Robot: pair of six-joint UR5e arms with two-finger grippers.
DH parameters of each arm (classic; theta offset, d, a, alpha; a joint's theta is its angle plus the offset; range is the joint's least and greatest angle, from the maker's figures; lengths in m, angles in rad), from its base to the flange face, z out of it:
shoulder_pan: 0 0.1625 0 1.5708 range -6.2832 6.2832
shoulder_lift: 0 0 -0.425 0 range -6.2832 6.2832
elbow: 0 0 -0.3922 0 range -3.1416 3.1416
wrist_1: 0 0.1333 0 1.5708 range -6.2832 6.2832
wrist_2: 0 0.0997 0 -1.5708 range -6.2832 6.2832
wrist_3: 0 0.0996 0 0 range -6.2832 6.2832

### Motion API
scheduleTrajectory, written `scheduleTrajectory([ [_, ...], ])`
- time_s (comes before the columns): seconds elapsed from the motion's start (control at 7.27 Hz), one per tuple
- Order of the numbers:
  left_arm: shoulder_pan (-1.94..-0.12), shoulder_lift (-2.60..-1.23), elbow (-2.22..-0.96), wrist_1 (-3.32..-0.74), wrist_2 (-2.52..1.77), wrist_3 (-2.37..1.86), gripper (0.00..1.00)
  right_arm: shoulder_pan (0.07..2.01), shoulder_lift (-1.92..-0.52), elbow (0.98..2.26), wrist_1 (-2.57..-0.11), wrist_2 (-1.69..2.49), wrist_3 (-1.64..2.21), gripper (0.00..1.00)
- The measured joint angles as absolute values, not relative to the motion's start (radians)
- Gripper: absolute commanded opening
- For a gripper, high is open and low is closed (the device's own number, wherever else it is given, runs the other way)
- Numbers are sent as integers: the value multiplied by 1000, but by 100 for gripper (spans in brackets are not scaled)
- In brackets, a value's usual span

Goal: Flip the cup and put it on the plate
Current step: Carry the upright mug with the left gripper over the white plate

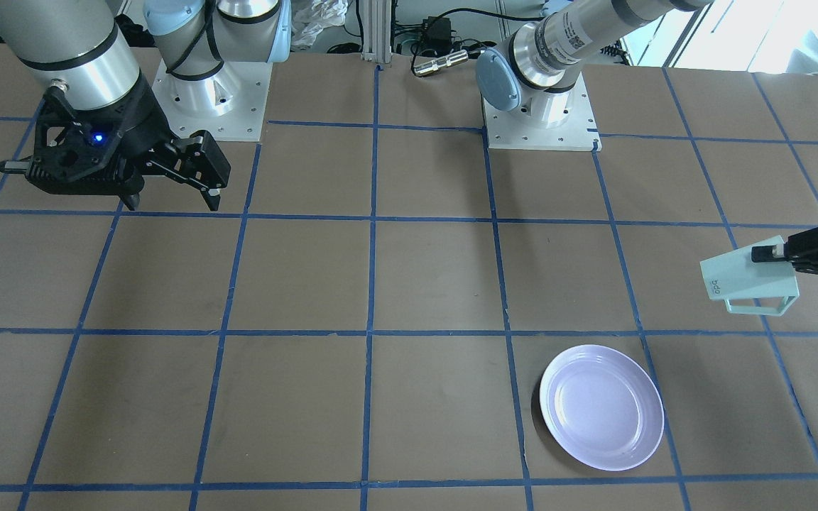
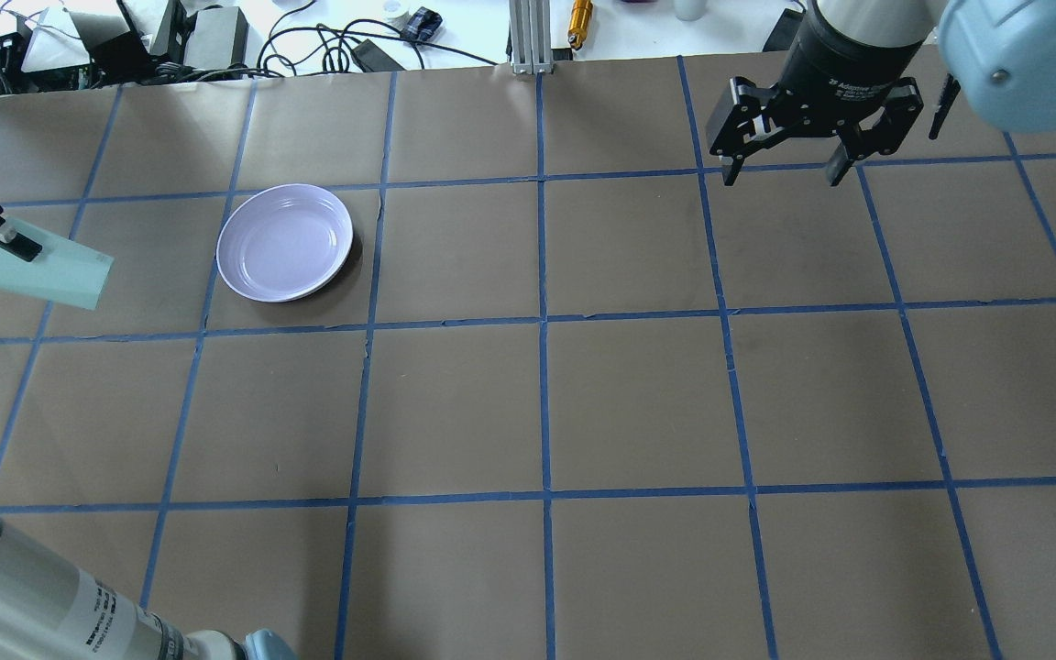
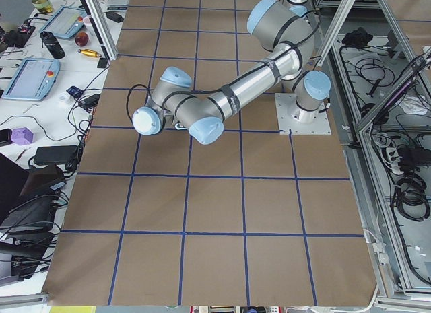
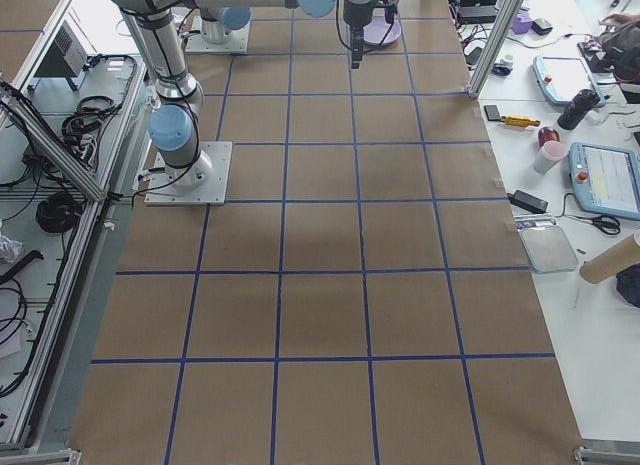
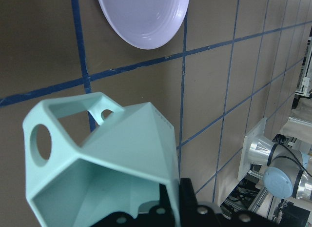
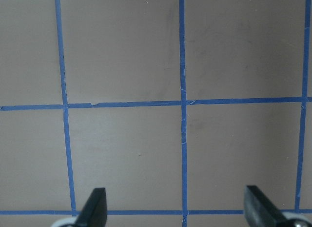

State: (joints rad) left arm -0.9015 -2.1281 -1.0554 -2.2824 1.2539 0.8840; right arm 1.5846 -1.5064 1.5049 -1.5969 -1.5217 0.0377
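The left tool (image 1: pixel 765 253) is clenched on the cup (image 1: pixel 746 274), gripping the wall at the cup's mouth; in the left wrist view one black finger (image 5: pixel 186 203) lies against the rim edge. The cup is held on its side and slightly tilted. Its base, with the small lettering, is turned toward the plate's side of the table, its mouth faces the tool, and its angular handle projects from the side wall down toward the table. The cup is clear of the plate (image 1: pixel 602 408) and touches it nowhere: it sits well apart from the plate, on the plate's side toward the robot's left end of the table. In the overhead view the cup (image 2: pixel 47 272) and the left tool (image 2: pixel 13 240) lie to the left of the plate (image 2: pixel 285 242). The plate lies flat and right way up on the table (image 1: pixel 416 284), and its rim meets one blue tape line (image 1: pixel 515 397) of the grid. The right tool (image 1: pixel 173 202) is released, its fingers spread with nothing between them and pointing down at the table. It hangs far across the table from the plate, toward the robot's right.
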Motion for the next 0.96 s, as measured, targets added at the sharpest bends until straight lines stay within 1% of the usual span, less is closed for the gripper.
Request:
scheduleTrajectory([
  [0.28, -987, -2067, -1063, -2220, 1298, 750, 0, 1585, -1506, 1505, -1597, -1522, 38, 100],
  [0.69, -1126, -2031, -1072, -2075, 1392, 595, 0, 1585, -1506, 1505, -1597, -1522, 38, 100],
  [0.83, -1174, -2021, -1093, -2025, 1426, 544, 0, 1585, -1506, 1505, -1597, -1522, 38, 100],
  [0.96, -1213, -2004, -1143, -1950, 1461, 499, 0, 1585, -1506, 1505, -1597, -1522, 38, 100],
])
